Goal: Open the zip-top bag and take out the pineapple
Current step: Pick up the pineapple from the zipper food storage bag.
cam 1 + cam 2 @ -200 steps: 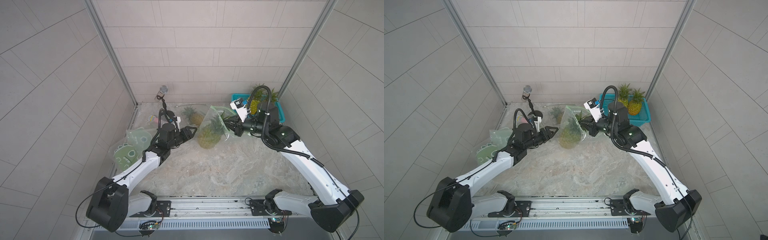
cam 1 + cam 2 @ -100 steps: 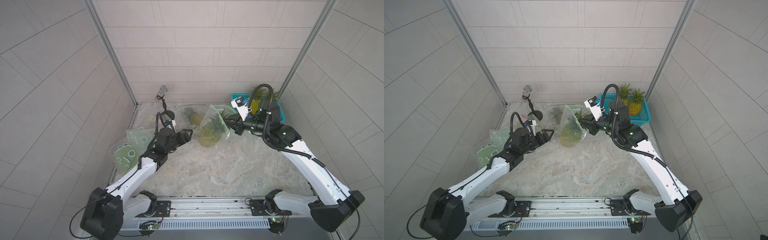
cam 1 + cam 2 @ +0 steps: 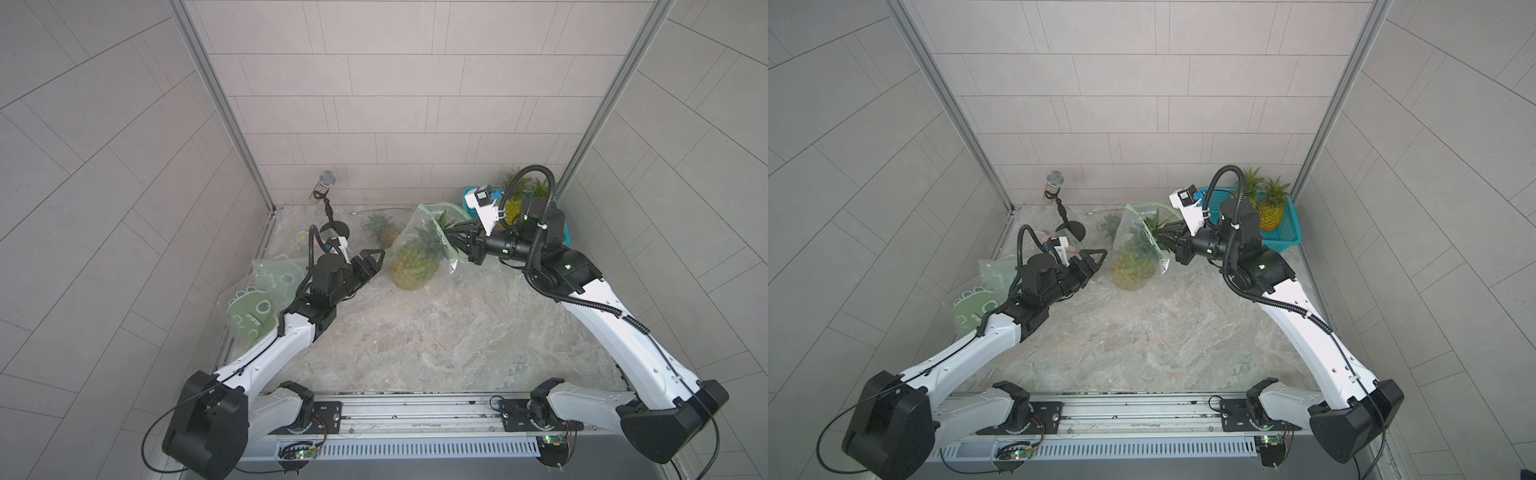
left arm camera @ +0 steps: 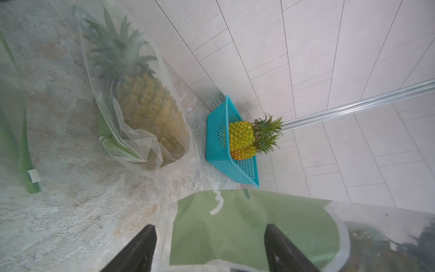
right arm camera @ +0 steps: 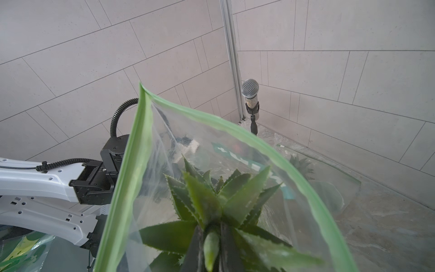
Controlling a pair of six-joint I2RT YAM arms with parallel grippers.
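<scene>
Both arms pair white link shells with black joint housings. The left arm has rows of small holes in its shell and a thin black cable along it. A ribbed black hose loops over each wrist; white ties bind it on the right arm. Each wrist bears a white camera block with a blue part. The left gripper has black fingers, perhaps ribbed inside. A green light glows on the right arm.
</scene>
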